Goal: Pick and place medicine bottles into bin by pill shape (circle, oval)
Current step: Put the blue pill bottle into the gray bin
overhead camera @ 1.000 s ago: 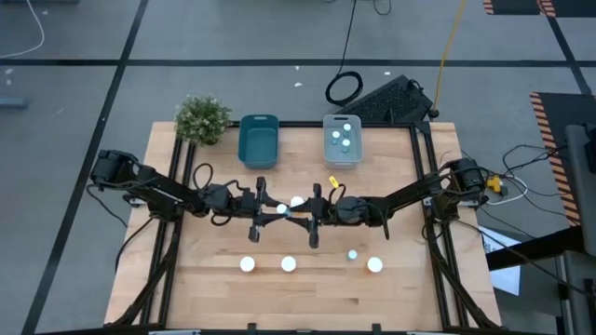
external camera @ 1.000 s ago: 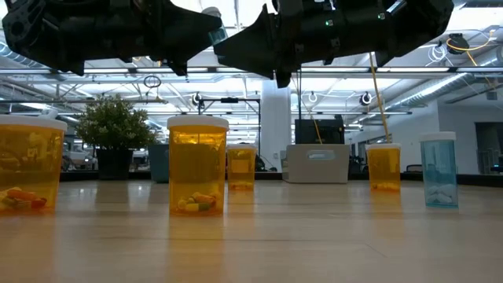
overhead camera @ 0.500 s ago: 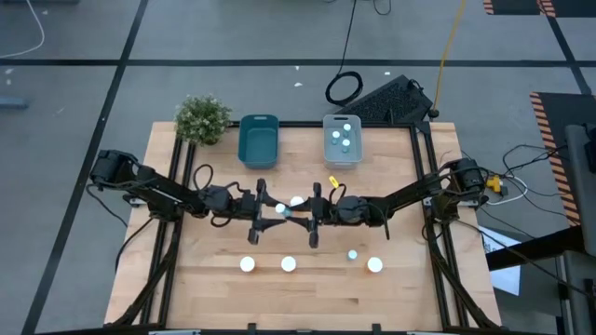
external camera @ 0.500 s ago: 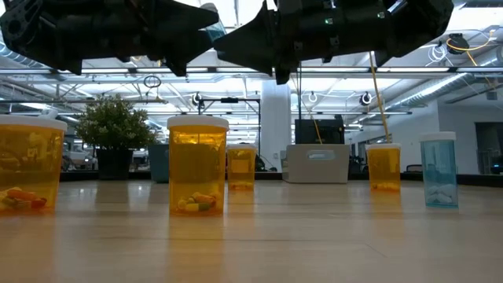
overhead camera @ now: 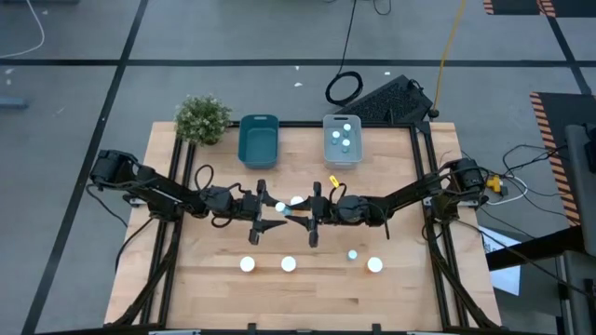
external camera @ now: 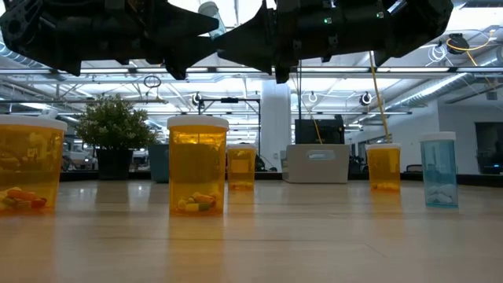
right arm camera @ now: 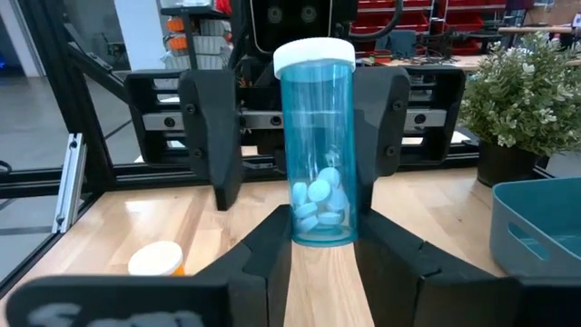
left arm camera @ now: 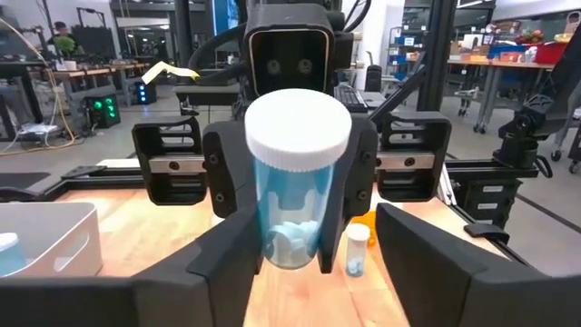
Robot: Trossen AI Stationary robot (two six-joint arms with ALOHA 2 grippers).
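Handover mid-air over the middle of the tabletop [overhead camera: 307, 298]; the pale blue bottle [right arm camera: 318, 145] hung upright between the left hand [overhead camera: 272, 210] and the right hand [overhead camera: 310, 212], which faced each other tip to tip.

Change over the last second: the left hand's fingers had spread; in the left wrist view its own fingers stood wide, with a gap on one side of the bottle through which a small bottle on the tabletop showed; in the low view the bottle's white cap [external camera: 208, 9] sat higher than a second ago. The right hand was closed snug on the bottle, its pads [left arm camera: 356, 173] pressed to both sides; round white pills lay at the bottom.

Meaning, as I judge it: the bottle was passing from right to left, and the right arm now carried it alone; next would be the left fingers closing on it again. The pale bin [overhead camera: 328, 154] at the far edge, on the right arm's side, already held white-capped bottles; the teal bin [overhead camera: 244, 149] beside it showed none.

Left to do: a row of capped bottles [overhead camera: 289, 264] near the front edge and one more [overhead camera: 296, 200] under the hands. Risk: the right fingers might snag the bottle as the arms part.
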